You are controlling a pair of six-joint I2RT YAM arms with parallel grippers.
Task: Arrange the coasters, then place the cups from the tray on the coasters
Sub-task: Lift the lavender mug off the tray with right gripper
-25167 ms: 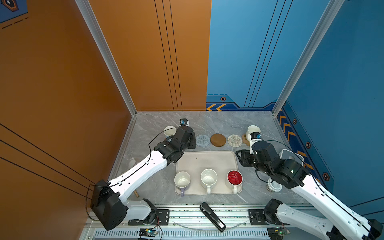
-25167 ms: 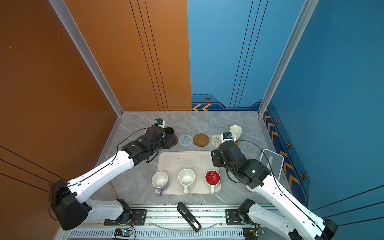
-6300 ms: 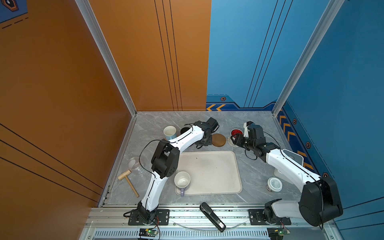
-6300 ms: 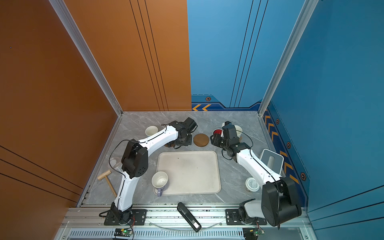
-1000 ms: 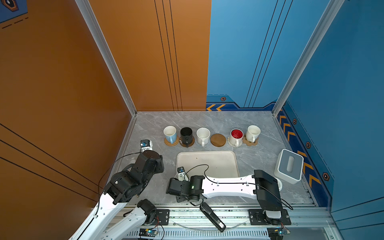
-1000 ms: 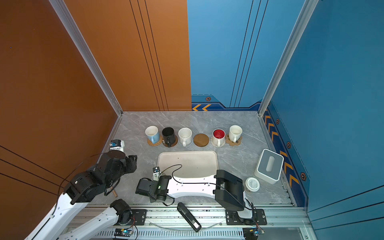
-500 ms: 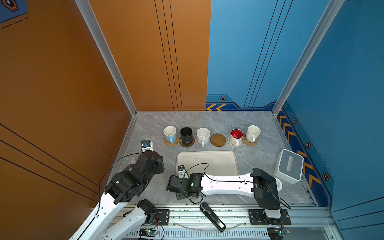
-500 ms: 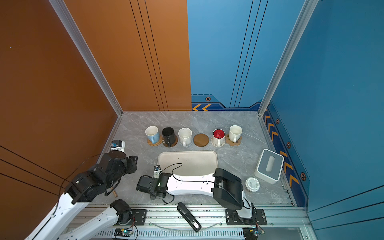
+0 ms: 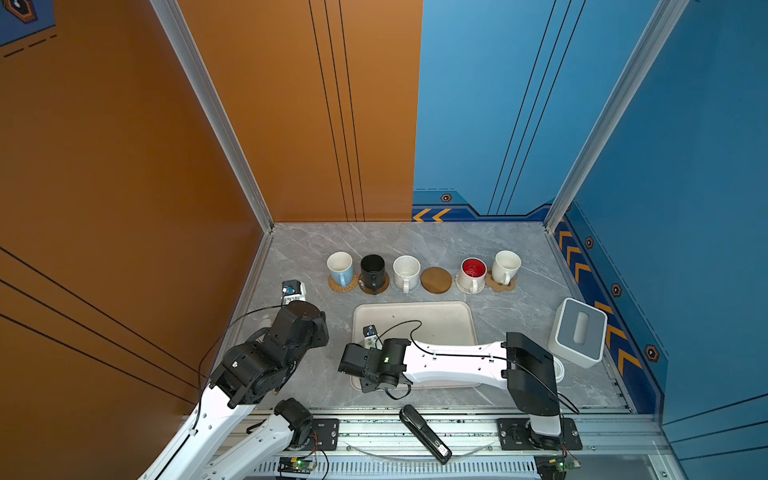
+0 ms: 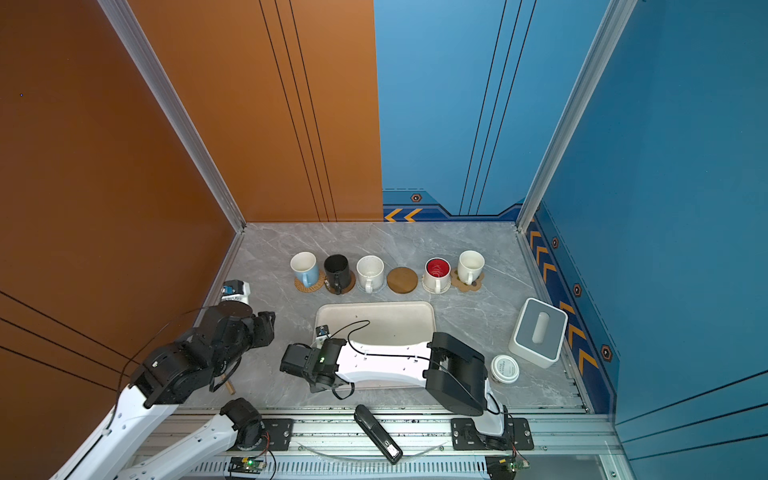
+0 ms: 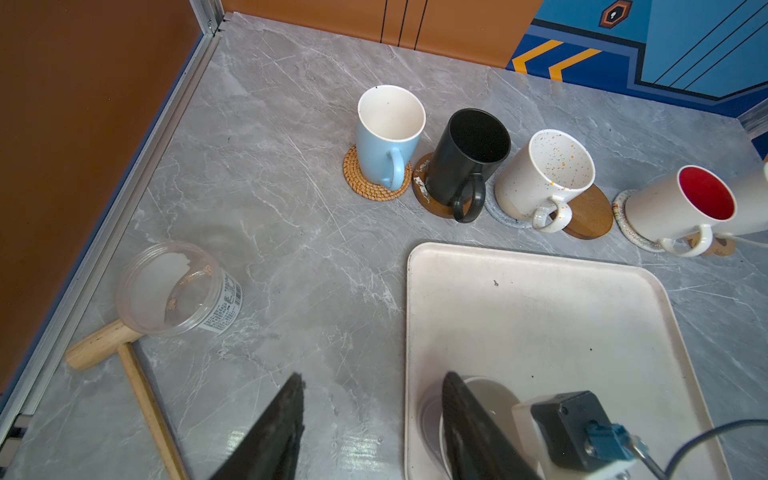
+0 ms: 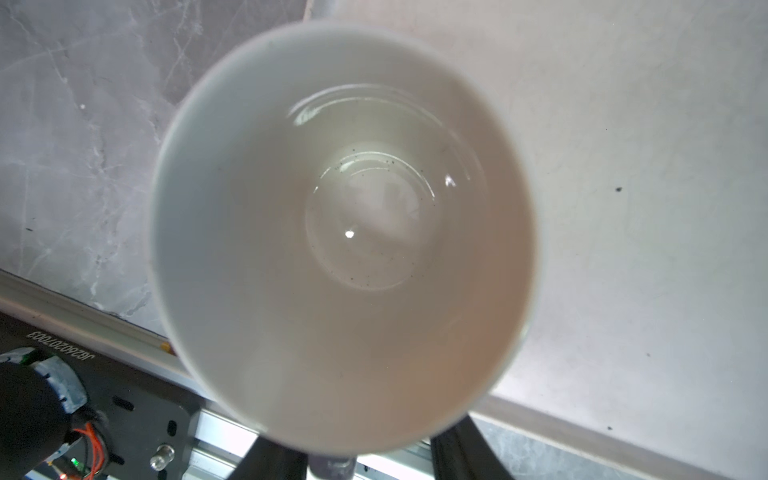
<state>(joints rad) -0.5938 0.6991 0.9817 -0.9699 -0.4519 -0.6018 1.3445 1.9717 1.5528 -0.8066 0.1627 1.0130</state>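
Right arm (image 9: pixel 453 361) stretched low across tray (image 9: pixel 436 316); right gripper (image 9: pixel 353 361) at cup (image 12: pixel 340 228), grip cannot tell. Left arm (image 9: pixel 257 365) folded, raised; left gripper (image 11: pixel 374 376) spread, empty.

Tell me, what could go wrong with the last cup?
The right gripper sits at the edge of the last cup; whether it grips firmly is unclear, so the cup might tip when lifted. The only free coaster lies tight between the speckled mug and the red-inside mug, so setting down could knock one.
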